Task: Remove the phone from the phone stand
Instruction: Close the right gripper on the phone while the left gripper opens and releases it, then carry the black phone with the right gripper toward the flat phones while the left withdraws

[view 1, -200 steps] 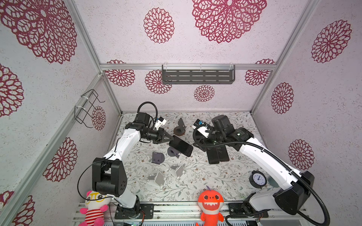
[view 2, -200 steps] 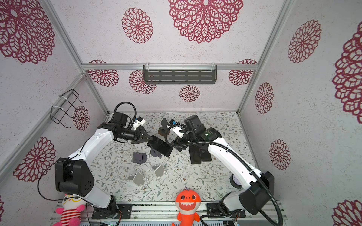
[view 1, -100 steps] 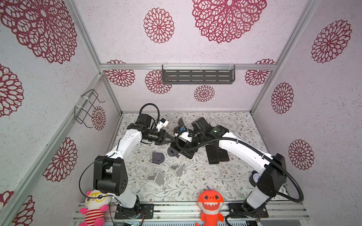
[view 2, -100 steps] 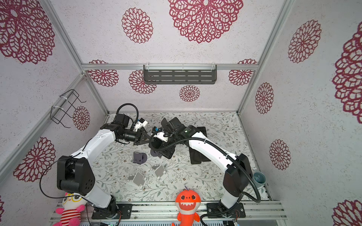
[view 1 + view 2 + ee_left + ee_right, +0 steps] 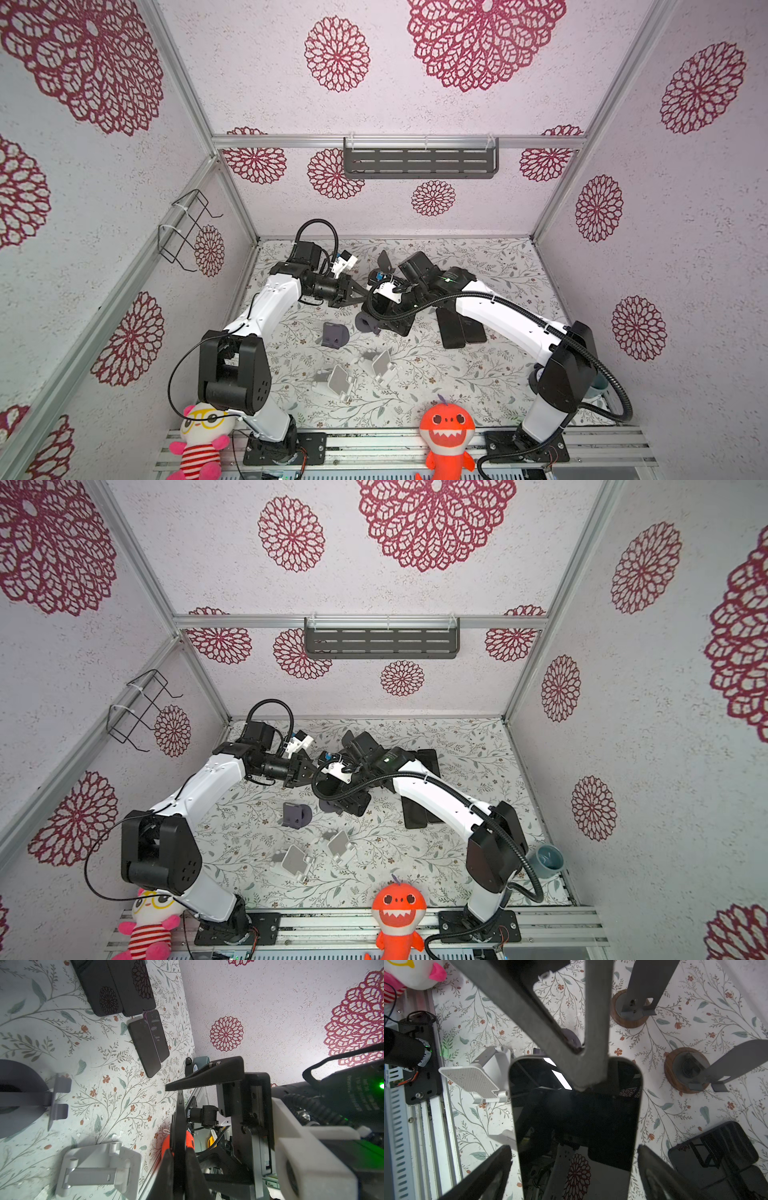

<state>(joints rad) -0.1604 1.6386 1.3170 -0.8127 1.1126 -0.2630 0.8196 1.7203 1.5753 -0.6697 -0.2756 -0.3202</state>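
Left gripper point(image 5: 179, 1157): jaws clenched on the phone point(image 5: 575, 1113) at its top edge.
Right gripper point(image 5: 573, 1147): jaws released, just beside the phone's long sides.
Phone: held in the air by the left gripper, mid-desk point(image 5: 498, 374), nearer the back edge.

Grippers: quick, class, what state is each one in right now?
Left gripper: shut on the phone.
Right gripper: open, jaws either side of the phone.

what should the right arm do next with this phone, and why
Probably close the right gripper on the phone's long edges. Its open fingers straddle the phone, which the left gripper pinches shut at one end, so the phone looks ready to be taken over.
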